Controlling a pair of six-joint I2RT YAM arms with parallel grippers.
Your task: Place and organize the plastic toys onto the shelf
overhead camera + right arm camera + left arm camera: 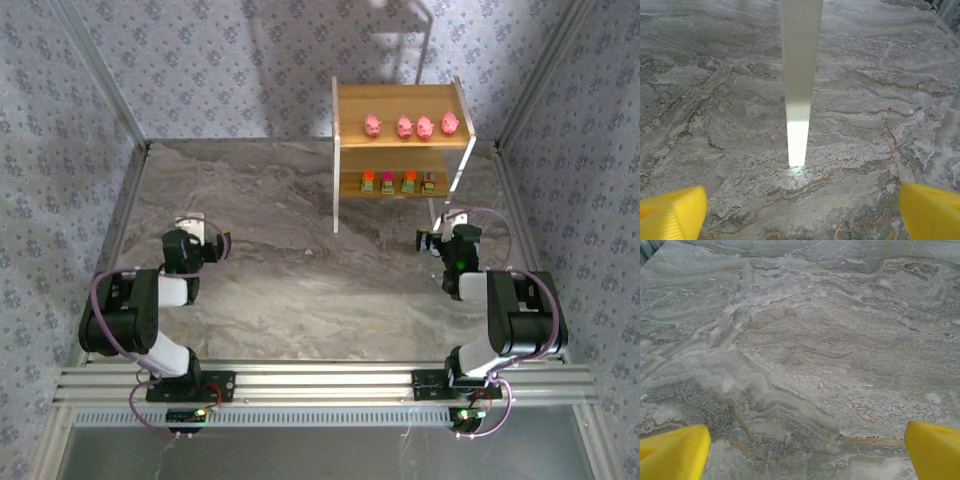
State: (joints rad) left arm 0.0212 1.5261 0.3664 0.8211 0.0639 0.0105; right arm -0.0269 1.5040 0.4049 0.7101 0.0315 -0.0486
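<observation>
The shelf (400, 102) stands at the back of the marble table, right of centre, with wooden boards and white side frames. Several pink pig toys (404, 126) stand in a row on its upper board. Several blocky toys (388, 182) with coloured tops line the lower board. My left gripper (203, 222) hovers over bare marble at the left, open and holding nothing, its yellow fingers (675, 452) wide apart. My right gripper (438, 225) sits just in front of the shelf's right white leg (800, 75), also open with nothing between its fingers (930, 210).
Shadows fall behind the shelf on the patterned wall. Metal corner posts (105, 85) and patterned walls close in the table on three sides. An aluminium rail (320, 385) carrying the arm bases runs along the near edge.
</observation>
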